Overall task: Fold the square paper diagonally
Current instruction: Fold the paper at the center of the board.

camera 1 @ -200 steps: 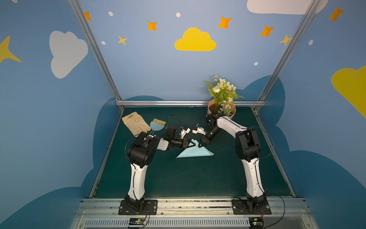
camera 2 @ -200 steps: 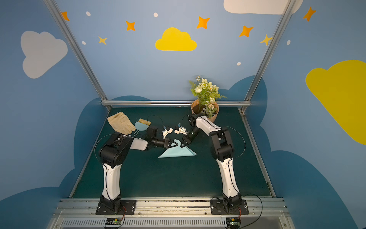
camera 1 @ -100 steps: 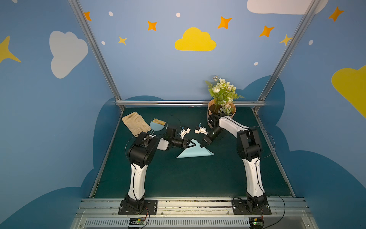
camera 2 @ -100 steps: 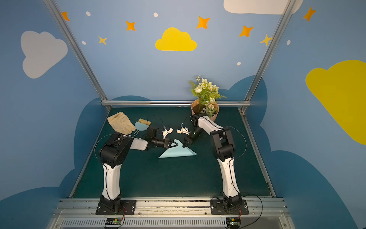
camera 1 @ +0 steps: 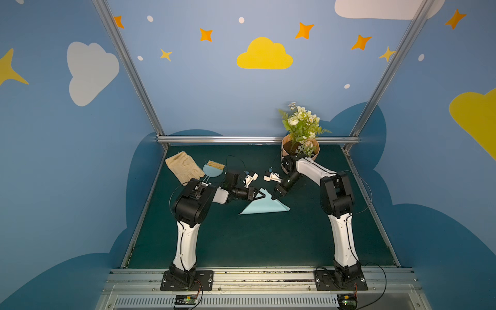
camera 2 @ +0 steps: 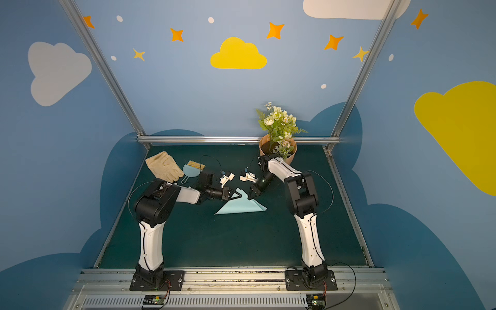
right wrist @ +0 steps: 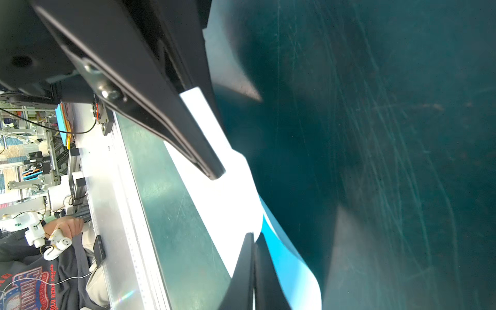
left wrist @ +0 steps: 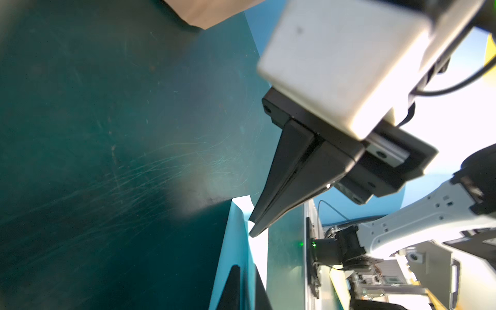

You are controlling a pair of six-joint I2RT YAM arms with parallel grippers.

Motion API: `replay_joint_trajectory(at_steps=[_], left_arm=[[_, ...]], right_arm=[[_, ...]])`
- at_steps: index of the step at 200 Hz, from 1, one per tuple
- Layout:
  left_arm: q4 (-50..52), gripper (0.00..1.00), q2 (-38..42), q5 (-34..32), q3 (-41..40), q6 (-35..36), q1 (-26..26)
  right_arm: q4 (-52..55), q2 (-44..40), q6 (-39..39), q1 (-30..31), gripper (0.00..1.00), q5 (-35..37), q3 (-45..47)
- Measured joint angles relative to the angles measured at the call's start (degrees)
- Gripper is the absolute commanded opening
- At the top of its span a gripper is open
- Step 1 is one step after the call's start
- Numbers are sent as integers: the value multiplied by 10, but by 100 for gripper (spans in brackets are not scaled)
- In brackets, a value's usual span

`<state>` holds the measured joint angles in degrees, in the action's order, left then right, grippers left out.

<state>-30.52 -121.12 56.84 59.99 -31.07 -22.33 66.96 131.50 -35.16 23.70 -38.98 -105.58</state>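
square paper (camera 1: 264, 208) is sitting mid-frame on the green mat (camera 1: 268, 241) in both top views. It's already showing a triangle outline: long edge facing the bottom of the frame, apex pointing up toward the back wall. So the fold-over is looking done, and I'm reading this as the align-and-crease step. In the wrist views the sheet (right wrist: 233, 204) is bowing and curling instead of lying flat, so the crease isn't looking set.

left gripper (camera 1: 263, 196) is sitting at the apex, reaching in from frame left. In the left wrist view its jaws are nearly together with the sheet's edge running between them, which I'm taking as a pinch on the paper.

right gripper (camera 1: 274, 199) is sitting just right of it with its jaws pressed together. Its tip is touching the paper near the same corner. Can't tell if it's nipping a layer or only pressing down.

Next move, my guess: 1 gripper pinning the 2 matched corners at the apex while the other is pressing down toward the long edge to flatten the fold. Risk: the thin sheet sliding on the mat or springing open on release.

Further out, the dustpan (camera 1: 212, 171) and glove (camera 1: 182, 169) are lying in the mat's upper left and the flower pot (camera 1: 316, 150) is standing upper right. All are well apart from the paper.
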Motion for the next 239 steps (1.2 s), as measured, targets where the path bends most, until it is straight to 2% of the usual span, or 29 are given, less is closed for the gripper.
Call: replay_joint_trajectory(at_steps=[43,239], left_arm=[[1,25,0,0,0,-1,3],[36,38,0,-12,0,23,23]], right_arm=[[-4,0,2,0,0,16,1],[-7,0,2,9,0,45,5]])
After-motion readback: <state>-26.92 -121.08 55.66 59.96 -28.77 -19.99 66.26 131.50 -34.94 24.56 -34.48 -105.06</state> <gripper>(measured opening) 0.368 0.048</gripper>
